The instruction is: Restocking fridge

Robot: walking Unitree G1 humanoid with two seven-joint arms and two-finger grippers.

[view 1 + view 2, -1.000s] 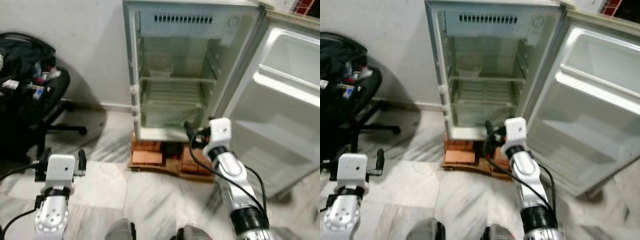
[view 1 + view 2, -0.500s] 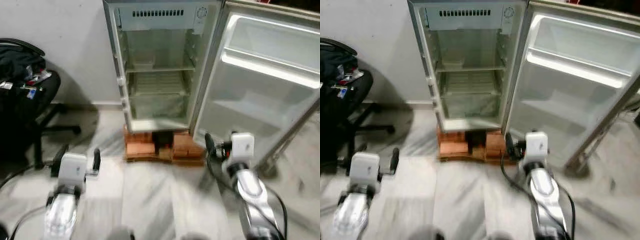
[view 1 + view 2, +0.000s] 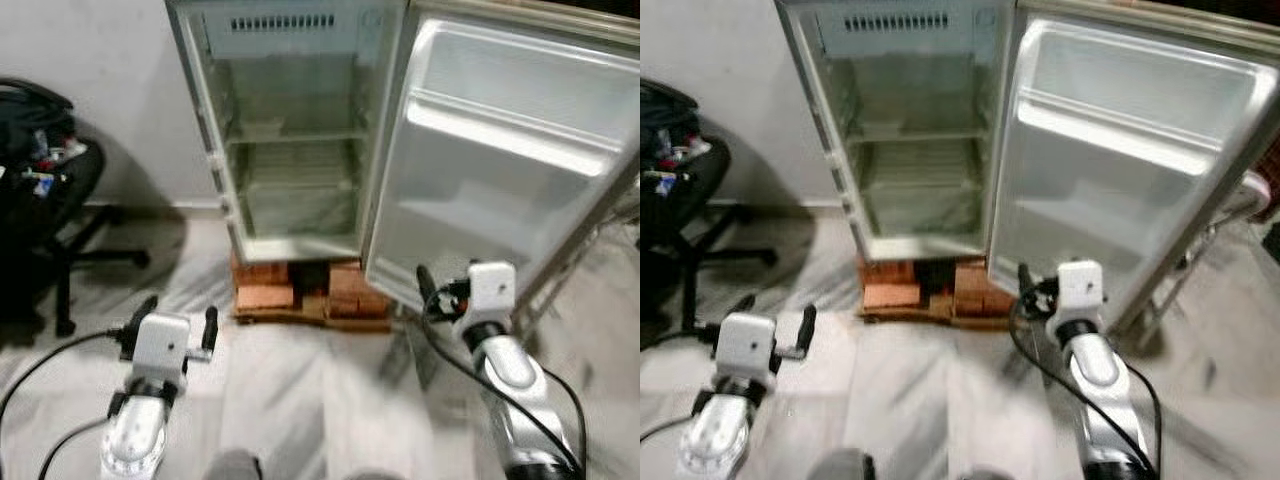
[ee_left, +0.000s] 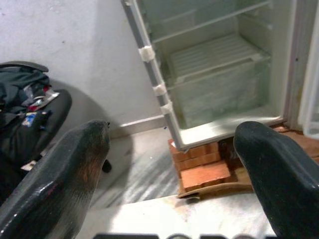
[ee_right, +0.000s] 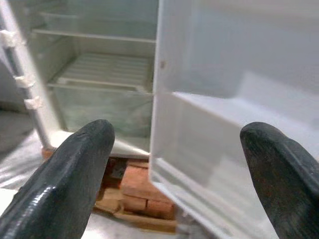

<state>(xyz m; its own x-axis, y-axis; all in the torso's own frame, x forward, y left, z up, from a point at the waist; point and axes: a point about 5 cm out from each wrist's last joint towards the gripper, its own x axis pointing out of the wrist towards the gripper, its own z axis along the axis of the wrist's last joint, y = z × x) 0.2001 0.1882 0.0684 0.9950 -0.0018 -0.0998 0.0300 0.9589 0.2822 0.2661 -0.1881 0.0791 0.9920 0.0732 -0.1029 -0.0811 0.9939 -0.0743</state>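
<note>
The left tool (image 3: pixel 176 320) hangs low over the pale marble floor (image 3: pixel 300 390) with its two black fingers (image 4: pixel 65 174) spread apart and nothing between them. The right tool (image 3: pixel 440 291) is held a little higher, just in front of the lower edge of the fridge door (image 3: pixel 500 170); its fingers (image 5: pixel 70 174) also stand wide apart and empty, pointing toward the door's bottom corner.

Beyond both tools, a stack of red bricks (image 3: pixel 262 290) on a wooden board lifts the fridge (image 3: pixel 285 130) off the floor. The fridge stands against the grey wall (image 3: pixel 90 60), straight ahead and between the two arms. Its door is swung fully open to the robot's right, showing a white inner liner with a moulded door shelf (image 3: pixel 510 135) across it. Inside the cabinet a wire shelf (image 4: pixel 214 52) lies above a clear drawer (image 4: pixel 219 94) at the bottom, with another shelf higher up and a vent grille (image 3: pixel 282 21) at the top.

Far to the left, a black office chair (image 3: pixel 50 200) piled with dark clothes and small items stands near the wall.
</note>
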